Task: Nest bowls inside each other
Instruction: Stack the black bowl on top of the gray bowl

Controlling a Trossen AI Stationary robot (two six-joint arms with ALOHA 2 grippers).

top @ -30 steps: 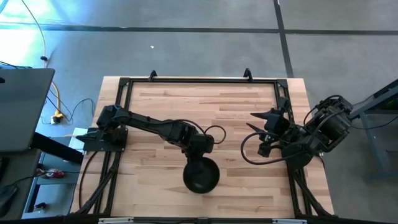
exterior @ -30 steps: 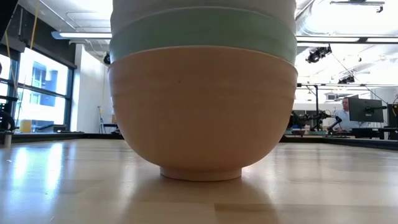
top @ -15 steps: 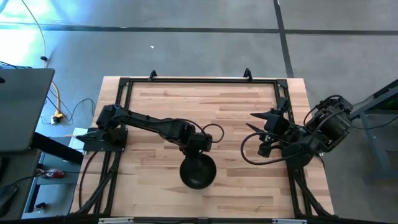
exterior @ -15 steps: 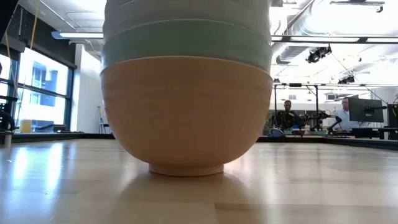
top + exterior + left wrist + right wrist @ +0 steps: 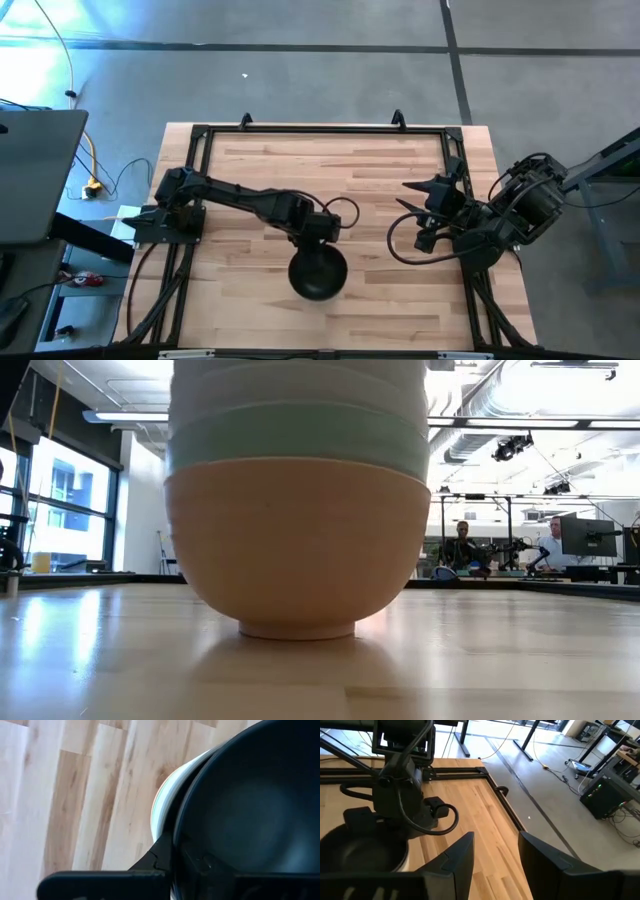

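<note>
Now the left claw [image 5: 318, 240] seemingly grips the rim of the black bowl [image 5: 318, 277], topmost of the bowls nested near the desk's [image 5: 250, 170] front edge. Peach-orange bowl [image 5: 295, 545] sits lowest, mint green bowl [image 5: 295, 438] above. Right claw [image 5: 415, 208] waits at the right, fingers spread.

Four cameras: one overhead, one at counter height, one on each wrist.

The high view looks straight down from well above, taking in the whole counter [image 5: 380, 170], both arms and the floor around. The low view sits at the counter's surface, facing level across it into the room, so near the stack of bowls [image 5: 295, 500] that the stack fills most of the picture. The left wrist view looks down from very close onto the black bowl [image 5: 250, 805] topping that stack. The right wrist view looks across the counter from farther off toward the left arm [image 5: 402, 780]. All four views share the stack.
</note>
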